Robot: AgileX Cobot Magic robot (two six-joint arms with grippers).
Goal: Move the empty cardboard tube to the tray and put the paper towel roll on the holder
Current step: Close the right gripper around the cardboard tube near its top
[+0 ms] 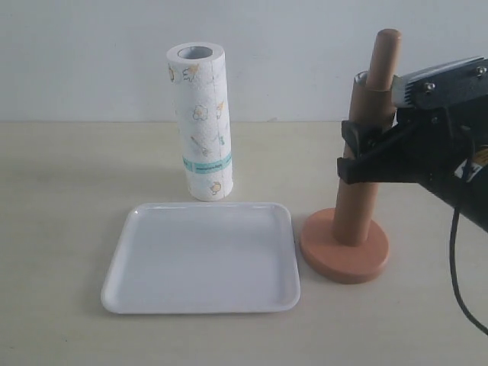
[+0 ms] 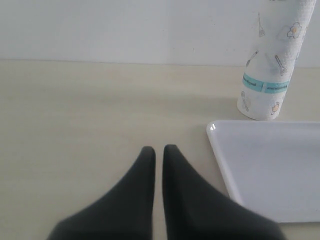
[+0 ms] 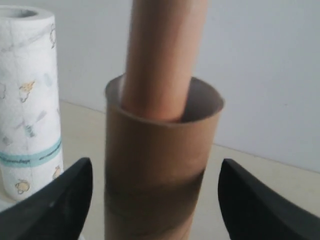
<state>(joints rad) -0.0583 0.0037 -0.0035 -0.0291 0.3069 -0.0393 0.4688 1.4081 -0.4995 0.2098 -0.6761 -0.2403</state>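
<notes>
The empty cardboard tube point(image 1: 357, 213) stands upright, slipped over the holder's pole point(image 1: 383, 57), above the round terracotta base point(image 1: 345, 250). My right gripper point(image 1: 349, 155) is open, one finger on each side of the tube at mid-height with a gap to each. In the right wrist view the tube point(image 3: 155, 150) rings the pole point(image 3: 162, 55) between the gripper's point(image 3: 155, 172) spread fingers. The paper towel roll point(image 1: 202, 122) stands upright behind the white tray point(image 1: 202, 259), which holds nothing. My left gripper point(image 2: 158, 148) is shut with nothing in it, well above the table beside the tray point(image 2: 270, 170).
A pale wall runs behind the beige table. The printed roll point(image 2: 270, 75) stands just past the tray's far rim. A black cable point(image 1: 456, 259) hangs from the right arm at the table's right edge.
</notes>
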